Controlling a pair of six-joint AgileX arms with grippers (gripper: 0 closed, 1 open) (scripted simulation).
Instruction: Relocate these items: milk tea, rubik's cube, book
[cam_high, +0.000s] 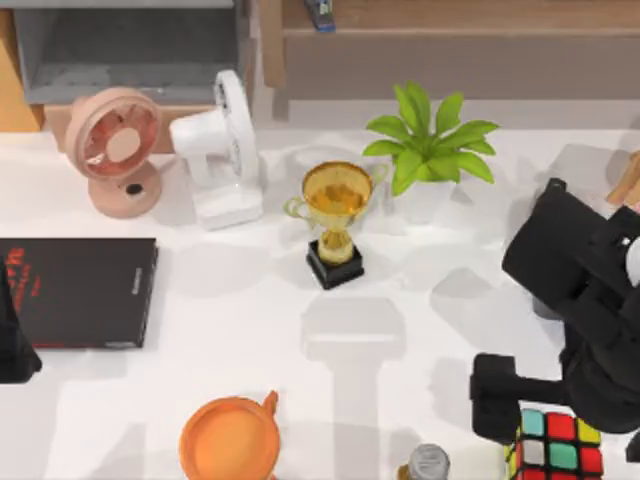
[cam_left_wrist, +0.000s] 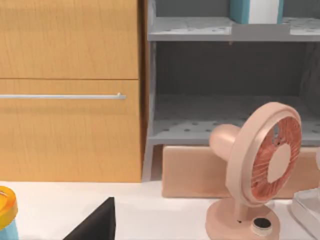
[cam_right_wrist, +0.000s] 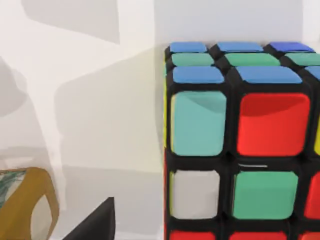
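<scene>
The rubik's cube (cam_high: 558, 443) sits on the white surface (cam_high: 400, 340) at the top view's lower right, just beside the right gripper (cam_high: 497, 398); whether its jaws are open I cannot tell. Left arm (cam_high: 14, 340) parked at left edge.

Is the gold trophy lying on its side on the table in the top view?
No. The gold trophy stands upright on its black base, between the white fan and the potted plant.

Around the gold trophy (cam_high: 334, 222): white fan (cam_high: 222, 150) and pink fan (cam_high: 115, 148) to its left, potted plant (cam_high: 428, 150) right, black book (cam_high: 78, 291) lower left, orange bowl (cam_high: 230, 440) below.
</scene>
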